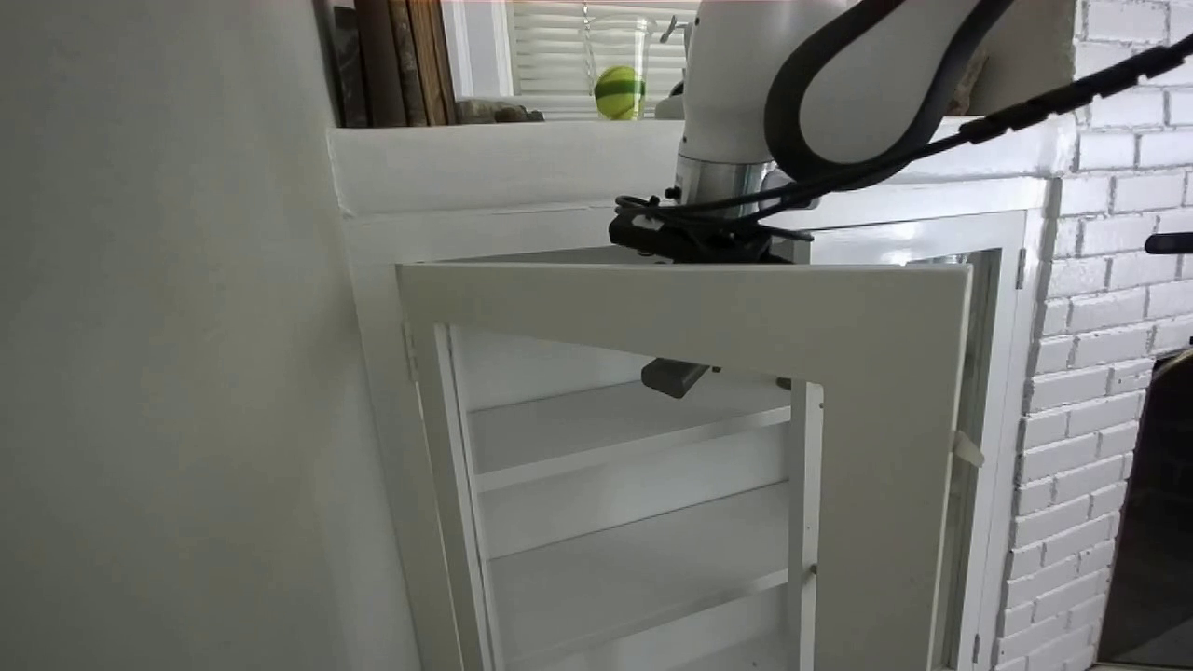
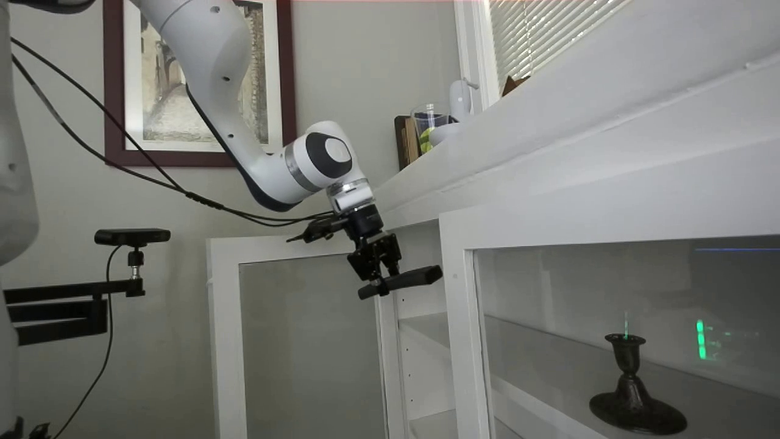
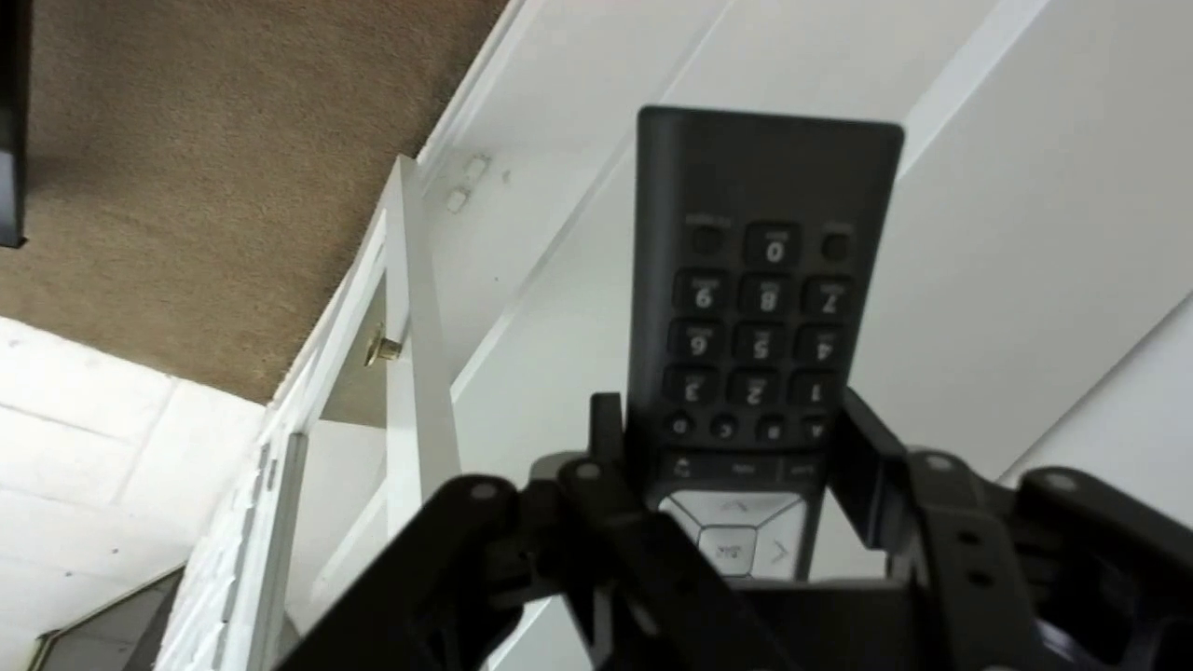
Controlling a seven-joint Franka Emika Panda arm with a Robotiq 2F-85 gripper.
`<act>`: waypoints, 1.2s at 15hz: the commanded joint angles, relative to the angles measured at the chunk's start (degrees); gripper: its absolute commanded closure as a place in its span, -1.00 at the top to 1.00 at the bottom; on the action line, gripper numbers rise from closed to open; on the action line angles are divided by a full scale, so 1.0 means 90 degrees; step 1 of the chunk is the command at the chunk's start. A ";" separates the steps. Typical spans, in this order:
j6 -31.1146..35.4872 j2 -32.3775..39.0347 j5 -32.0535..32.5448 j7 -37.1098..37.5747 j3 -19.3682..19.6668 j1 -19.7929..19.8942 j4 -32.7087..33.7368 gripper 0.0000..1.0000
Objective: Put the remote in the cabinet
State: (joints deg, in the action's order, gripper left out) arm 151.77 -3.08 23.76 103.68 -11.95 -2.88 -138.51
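White brick (image 1: 1086, 391) is seen beside the cabinet (image 1: 503, 228) in an exterior view; a door (image 1: 885, 503) is swung open, and the remote (image 1: 673, 375) is partly hidden behind it. In an exterior view, the remote is held beneath the arm (image 2: 213, 67), before the cabinet's opening and higher than a shelf (image 2: 429, 329). In the wrist view, the remote is pinched between the fingers (image 3: 867, 475), its number buttons (image 3: 761, 345) being shown upside down.
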 commanded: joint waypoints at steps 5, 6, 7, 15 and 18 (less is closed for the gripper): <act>0.0293 0.0085 0.0172 0.0088 0.0030 0.0003 -0.0065 0.10; 0.0293 0.0085 0.0172 0.0088 0.0030 0.0003 -0.0065 0.10; 0.0293 0.0085 0.0172 0.0088 0.0030 0.0003 -0.0065 0.10; 0.0775 0.0649 0.1335 0.0998 0.0194 0.0229 0.0296 -0.40; 0.0954 0.0903 0.1964 0.1392 0.0317 0.0237 0.0504 -0.40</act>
State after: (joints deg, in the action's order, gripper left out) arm 158.00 1.99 35.40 111.37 -9.99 -1.02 -136.91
